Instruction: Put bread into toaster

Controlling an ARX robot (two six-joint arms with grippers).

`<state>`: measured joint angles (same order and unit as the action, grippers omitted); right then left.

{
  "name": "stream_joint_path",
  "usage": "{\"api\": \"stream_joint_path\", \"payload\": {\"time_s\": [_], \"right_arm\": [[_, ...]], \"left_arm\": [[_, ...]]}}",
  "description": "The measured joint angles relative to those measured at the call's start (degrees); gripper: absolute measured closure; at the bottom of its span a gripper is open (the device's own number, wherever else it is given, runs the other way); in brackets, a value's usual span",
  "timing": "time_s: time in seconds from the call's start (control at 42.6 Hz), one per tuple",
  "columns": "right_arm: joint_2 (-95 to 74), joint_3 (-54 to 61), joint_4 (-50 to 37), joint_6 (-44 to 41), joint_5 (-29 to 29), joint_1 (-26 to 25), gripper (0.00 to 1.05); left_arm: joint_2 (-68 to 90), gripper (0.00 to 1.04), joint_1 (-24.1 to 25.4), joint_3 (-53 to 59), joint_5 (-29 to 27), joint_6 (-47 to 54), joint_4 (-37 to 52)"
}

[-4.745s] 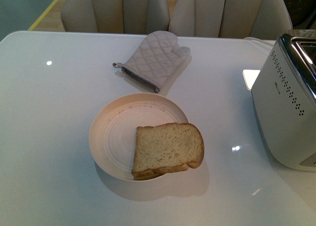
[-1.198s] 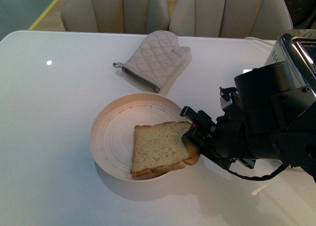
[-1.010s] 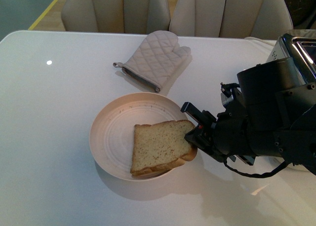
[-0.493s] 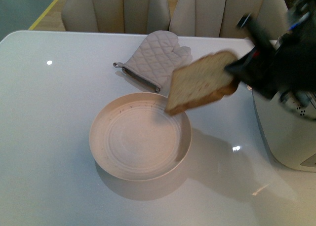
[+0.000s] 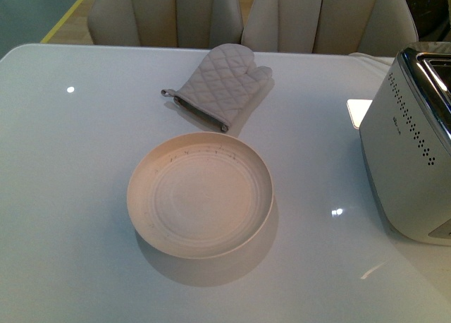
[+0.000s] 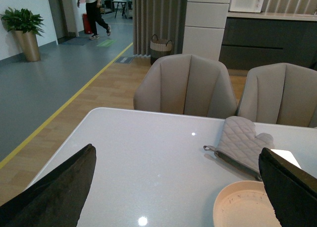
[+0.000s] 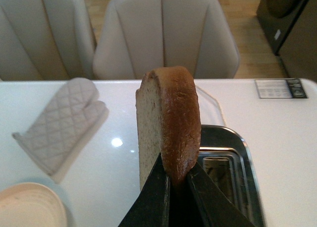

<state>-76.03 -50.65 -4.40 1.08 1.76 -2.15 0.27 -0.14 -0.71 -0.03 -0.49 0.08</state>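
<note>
In the right wrist view my right gripper [image 7: 174, 180] is shut on the bread [image 7: 166, 123], a light-brown slice with a darker crust, held on edge above the table. The toaster's chrome top with its slots [image 7: 225, 170] lies just beyond and beside the slice. In the front view the white toaster [image 5: 409, 164] with dark dots on its side stands at the right edge; neither the bread nor any arm shows there. My left gripper [image 6: 178, 187] is open and empty above the table, its dark fingers [image 6: 54, 192] wide apart.
An empty cream plate [image 5: 144, 196] sits in the middle of the white table. A grey quilted oven mitt [image 5: 218, 83] lies behind it. Beige chairs [image 5: 169, 13] stand along the far edge. A white card [image 5: 357, 111] lies beside the toaster.
My right gripper closed on the bread on the plate, lifted it up and to the right toward the toaster, and has left the front view. The plate is now empty.
</note>
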Motion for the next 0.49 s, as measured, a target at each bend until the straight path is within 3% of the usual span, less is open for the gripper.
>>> {"api": "stream_joint_path", "payload": {"time_s": [0.211, 0.493], "right_arm": [[0.1, 1.6, 1.8, -8.0, -5.7, -0.6, 1.02], [-2.9, 4.5, 2.3, -8.1, -9.3, 1.8, 1.02]], "left_arm": [[0.0, 0.07, 0.0, 0.0, 0.0, 0.0, 0.0], [0.0, 0.07, 0.0, 0.0, 0.0, 0.0, 0.0]]}}
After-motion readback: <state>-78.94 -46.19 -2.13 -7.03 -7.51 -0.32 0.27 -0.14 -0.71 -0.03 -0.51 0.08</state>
